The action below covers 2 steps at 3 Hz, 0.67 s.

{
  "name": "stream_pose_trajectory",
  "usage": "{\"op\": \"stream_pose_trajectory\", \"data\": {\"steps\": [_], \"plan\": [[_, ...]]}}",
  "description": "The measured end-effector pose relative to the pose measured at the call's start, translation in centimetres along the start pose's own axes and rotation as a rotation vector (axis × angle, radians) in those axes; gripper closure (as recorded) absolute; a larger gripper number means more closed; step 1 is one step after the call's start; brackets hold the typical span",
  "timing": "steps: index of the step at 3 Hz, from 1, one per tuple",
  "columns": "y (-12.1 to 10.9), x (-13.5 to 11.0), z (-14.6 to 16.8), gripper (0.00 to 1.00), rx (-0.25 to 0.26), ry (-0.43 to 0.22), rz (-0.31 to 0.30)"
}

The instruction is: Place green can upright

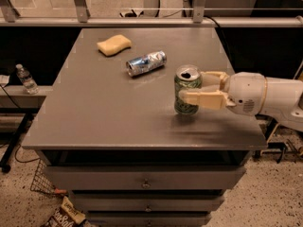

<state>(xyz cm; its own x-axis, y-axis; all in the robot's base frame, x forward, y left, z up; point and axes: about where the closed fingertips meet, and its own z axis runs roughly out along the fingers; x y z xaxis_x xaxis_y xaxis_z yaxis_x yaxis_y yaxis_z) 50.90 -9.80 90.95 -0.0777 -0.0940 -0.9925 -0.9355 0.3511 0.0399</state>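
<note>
Near the right edge of the counter [104, 112], toward its front corner, the green can [185, 85] stands upright on its base, pull-tab top facing up. The claw [193, 86] reaches in from beyond the right edge and is closed on the can: one finger lies across the near side, the other against the far side. This mid-height side grip keeps the can vertical while its base seats. Judged from this, only release is left. Toward the back edge, a blue can [146, 63] lies on its side beside a sponge [114, 45], both well apart from the claw.
</note>
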Motion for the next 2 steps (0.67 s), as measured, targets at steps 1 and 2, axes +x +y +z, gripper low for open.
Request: {"op": "stream_pose_trajectory", "data": {"steps": [1,2], "plan": [[0.08,0.9,0.53,1.0,0.003,-0.02,0.015],[0.25,1.61,0.93,1.0,0.003,-0.035,0.027]]}}
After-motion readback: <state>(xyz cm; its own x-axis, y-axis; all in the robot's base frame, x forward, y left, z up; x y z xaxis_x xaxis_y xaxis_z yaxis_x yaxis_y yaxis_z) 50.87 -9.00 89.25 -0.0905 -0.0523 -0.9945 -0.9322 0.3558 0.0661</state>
